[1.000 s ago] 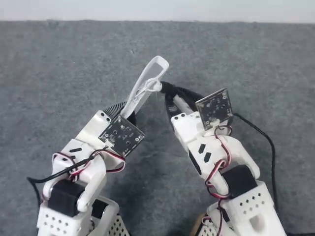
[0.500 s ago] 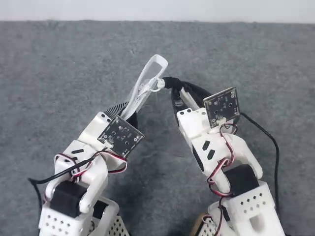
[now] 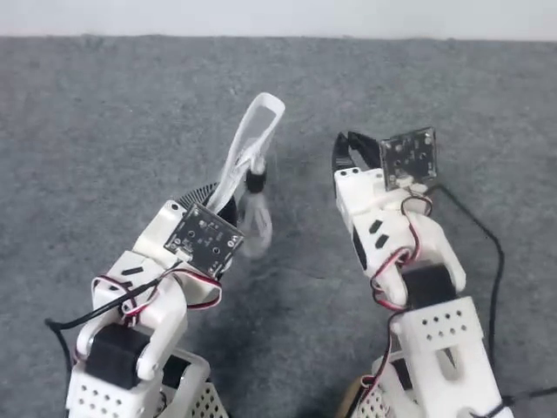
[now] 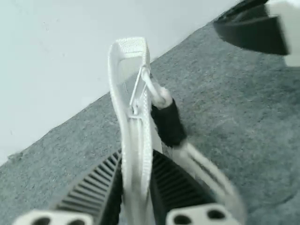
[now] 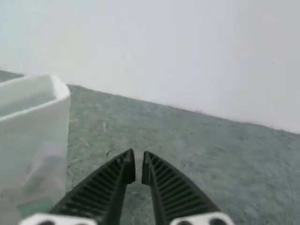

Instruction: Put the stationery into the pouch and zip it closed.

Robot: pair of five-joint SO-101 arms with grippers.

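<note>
Pouch (image 3: 252, 144) is the see-through white one. In the high view it stands up on edge, sticking out of the left gripper (image 3: 222, 198) and leaning toward the far right. That gripper is clamped on the pouch's near end, one ribbed black finger on each side. Partway along the pouch's right side sits the black zipper tab (image 3: 254, 183), and a whitish cord (image 3: 258, 225) hangs down from it, pretty smeared. Honestly can't tell from here if the pouch touches the grey mat or is up off it. The right gripper (image 3: 346, 146) is over to the right of the pouch, apart from it, with a strip of bare mat between the two.

Left wrist view: you're looking straight along the pouch's edge, which is pinched between the two ribbed fingers (image 4: 93, 192). The zipper tab hooks on toward the pouch's far tip and lies against its right side, and the whitish cord trails back toward the gripper. The other arm's gripper is off to the right of the pouch and not touching it. There's a plain white wall (image 4: 47, 70) at the far side, past the mat.

Right wrist view: the right gripper's fingers are drawn almost together, just a sliver between the tips, with nothing in them. The pouch stands to its left, near but not touching. Something greenish shows through the pouch's wall, too blurry to say what it is. I can't tell in any of these whether the zip is closed.
</note>
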